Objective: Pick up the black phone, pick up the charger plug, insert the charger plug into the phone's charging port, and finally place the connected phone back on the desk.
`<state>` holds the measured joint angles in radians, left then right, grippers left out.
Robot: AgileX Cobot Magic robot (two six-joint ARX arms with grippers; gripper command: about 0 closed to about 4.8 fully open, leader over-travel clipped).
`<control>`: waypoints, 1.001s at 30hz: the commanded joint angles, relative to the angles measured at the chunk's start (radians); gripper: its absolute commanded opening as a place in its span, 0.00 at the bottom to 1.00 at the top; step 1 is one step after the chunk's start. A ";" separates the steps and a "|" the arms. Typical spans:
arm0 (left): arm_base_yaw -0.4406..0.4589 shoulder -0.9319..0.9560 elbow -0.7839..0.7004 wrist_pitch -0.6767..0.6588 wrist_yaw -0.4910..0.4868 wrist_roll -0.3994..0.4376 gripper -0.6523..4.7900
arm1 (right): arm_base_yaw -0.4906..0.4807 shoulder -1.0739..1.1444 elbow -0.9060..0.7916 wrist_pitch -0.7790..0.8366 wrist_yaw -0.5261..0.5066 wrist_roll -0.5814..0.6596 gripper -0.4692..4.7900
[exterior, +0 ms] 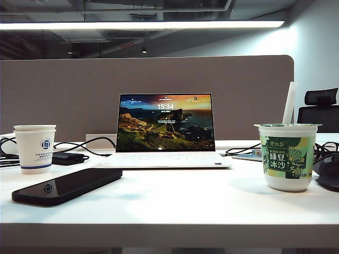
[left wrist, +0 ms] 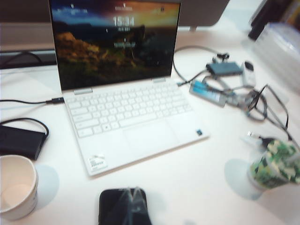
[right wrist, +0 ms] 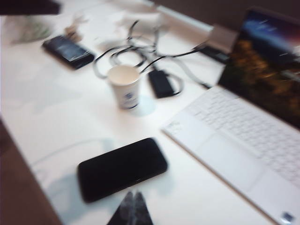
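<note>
The left gripper (left wrist: 131, 199) shows in its own wrist view as two translucent fingertips pressed together, holding nothing, hanging over the far end of the black phone (left wrist: 123, 206). The right gripper (right wrist: 132, 206) is likewise closed and empty in its wrist view, its tips just beside the long edge of the phone (right wrist: 122, 168), not clearly touching it.

The phone lies flat on the desk (exterior: 175, 201), screen up, in front of the white laptop (exterior: 165, 132) and near the white paper cup (exterior: 35, 148).

Neither gripper appears in the exterior view, which shows the phone (exterior: 66, 185) at the left front of the desk and a green printed cup (exterior: 287, 156) at the right. The left wrist view shows the tangle of cables (left wrist: 253, 101) and small devices to the right of the laptop, where a small plug tip (left wrist: 255, 137) lies beside the green cup; it is too blurred to tell whether this is the charger plug. The right wrist view alone shows a second dark phone (right wrist: 68, 50) lying beyond the paper cup (right wrist: 124, 86) and a black power brick (right wrist: 161, 83).
</note>
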<state>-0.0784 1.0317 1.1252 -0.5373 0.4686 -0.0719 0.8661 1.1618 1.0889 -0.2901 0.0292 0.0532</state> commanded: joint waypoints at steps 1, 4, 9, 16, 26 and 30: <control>0.001 0.055 -0.001 -0.001 0.003 0.100 0.11 | 0.026 0.056 0.005 0.003 -0.006 0.039 0.09; 0.001 0.102 -0.027 0.006 0.008 0.124 0.11 | 0.031 0.110 0.004 -0.009 -0.009 0.081 0.09; 0.002 0.111 -0.225 0.141 0.040 0.120 0.11 | 0.029 0.196 0.004 0.043 -0.014 0.077 0.09; 0.003 0.158 -0.426 0.309 0.113 0.113 0.11 | 0.029 0.354 0.004 0.143 -0.119 0.077 0.09; 0.002 0.394 -0.433 0.414 0.145 0.074 0.11 | 0.028 0.532 0.005 0.253 -0.117 0.077 0.09; 0.003 0.446 -0.433 0.444 0.134 0.044 0.43 | 0.026 0.574 0.004 0.266 -0.117 0.078 0.09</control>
<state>-0.0780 1.4689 0.6926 -0.1211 0.6014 -0.0113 0.8932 1.7275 1.0889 -0.0502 -0.0834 0.1276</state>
